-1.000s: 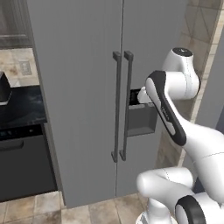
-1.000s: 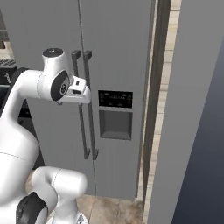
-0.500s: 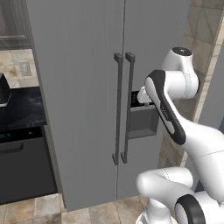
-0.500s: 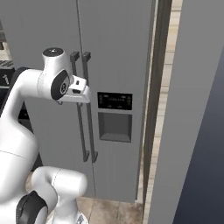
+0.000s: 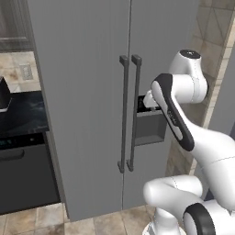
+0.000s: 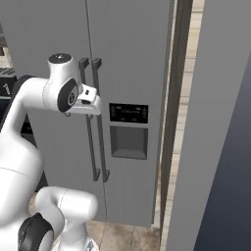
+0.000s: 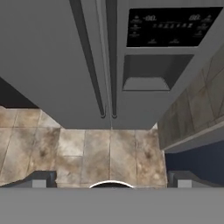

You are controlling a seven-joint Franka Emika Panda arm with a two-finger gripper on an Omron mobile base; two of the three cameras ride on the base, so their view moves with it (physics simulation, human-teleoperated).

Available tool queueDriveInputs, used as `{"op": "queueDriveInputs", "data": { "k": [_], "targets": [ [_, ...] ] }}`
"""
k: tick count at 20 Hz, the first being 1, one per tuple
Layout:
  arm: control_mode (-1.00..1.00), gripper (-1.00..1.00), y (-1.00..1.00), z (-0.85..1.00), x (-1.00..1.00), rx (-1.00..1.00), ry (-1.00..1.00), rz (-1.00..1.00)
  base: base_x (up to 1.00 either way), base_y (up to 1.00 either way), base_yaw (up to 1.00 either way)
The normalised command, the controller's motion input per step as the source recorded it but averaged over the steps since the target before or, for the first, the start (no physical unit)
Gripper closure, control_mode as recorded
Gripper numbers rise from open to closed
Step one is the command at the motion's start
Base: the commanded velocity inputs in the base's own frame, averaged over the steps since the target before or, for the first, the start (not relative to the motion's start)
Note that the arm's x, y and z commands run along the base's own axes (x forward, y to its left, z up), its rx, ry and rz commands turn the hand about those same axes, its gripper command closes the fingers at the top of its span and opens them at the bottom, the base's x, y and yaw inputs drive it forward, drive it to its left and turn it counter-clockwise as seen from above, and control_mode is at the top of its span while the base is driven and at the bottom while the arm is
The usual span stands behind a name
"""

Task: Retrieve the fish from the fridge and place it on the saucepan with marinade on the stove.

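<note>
The fridge (image 5: pixel 87 92) stands straight ahead, a tall grey unit with both doors closed. Two dark bar handles (image 5: pixel 130 114) run down beside the centre seam. My gripper (image 5: pixel 148 99) hovers well out in front of the doors, left of the black dispenser panel (image 6: pixel 128 113) and in line with the handles. In the hand view its fingertips (image 7: pixel 40 179) sit far apart at the bottom with nothing between them, so it is open. That view looks down the doors to the handles' lower ends (image 7: pixel 108 114) and the tiled floor. The fish, saucepan, marinade and stove are out of view.
Left of the fridge, a black countertop (image 5: pixel 23 112) carries a dark object (image 5: pixel 2 94) above a dark appliance front (image 5: pixel 25 176). A tiled wall (image 6: pixel 182 122) and a grey-blue panel (image 6: pixel 220 147) close in on the right. Beige floor tiles (image 7: pixel 109 153) lie below.
</note>
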Motion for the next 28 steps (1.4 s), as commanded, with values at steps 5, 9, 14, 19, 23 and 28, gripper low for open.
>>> {"op": "queueDriveInputs", "data": {
  "k": [5,9,14,19,23,28],
  "targets": [
    [-1.0,-1.0,0.46,-0.01,0.29,-0.05,-0.11,0.0,0.0,0.0,0.0],
    [-1.0,-1.0,0.54,0.0,0.29,-0.03,-0.11,0.0,0.0,0.0,0.0],
    [-1.0,-1.0,0.39,-0.08,0.22,0.0,-0.11,0.0,0.0,0.0,0.0],
    [-1.0,-1.0,0.42,-0.26,0.35,0.0,-0.02,-0.03,0.0,0.0,0.0],
    [-1.0,-1.0,0.09,-0.36,0.27,0.0,0.0,-0.03,0.0,0.0,0.0],
    [-1.0,-1.0,-0.07,-0.26,0.25,0.0,0.0,0.0,0.0,0.0,0.0]
  ]
}}
